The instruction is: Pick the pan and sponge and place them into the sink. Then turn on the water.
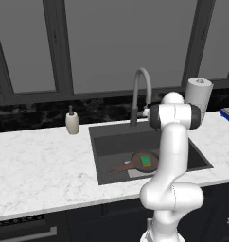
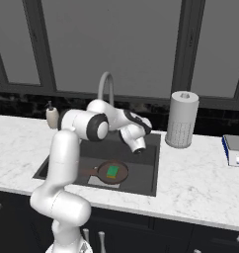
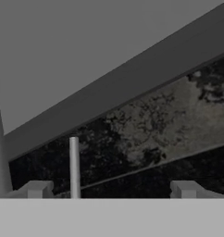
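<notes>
The dark-brown pan (image 1: pixel 144 163) (image 2: pixel 111 172) lies on the bottom of the sink (image 1: pixel 107 142) (image 2: pixel 146 168), its handle pointing left. On the pan rests the green sponge (image 1: pixel 145 160) (image 2: pixel 112 171). My gripper (image 3: pixel 111 190) is open and empty, its tips wide apart, held above the back of the basin and facing the dark backsplash. A thin grey lever (image 3: pixel 74 166) stands upright just ahead of the left tip, with the faucet (image 1: pixel 141 92) (image 2: pixel 105 86) neck at the far left. No water is in view at the spout.
A soap dispenser (image 1: pixel 72 122) (image 2: pixel 52 116) stands left of the sink. A paper towel roll (image 1: pixel 198 97) (image 2: pixel 182 118) stands at the back right, and a blue-edged box (image 2: pixel 235 150) lies farther right. Windows run behind the marble counter (image 1: pixel 40 165).
</notes>
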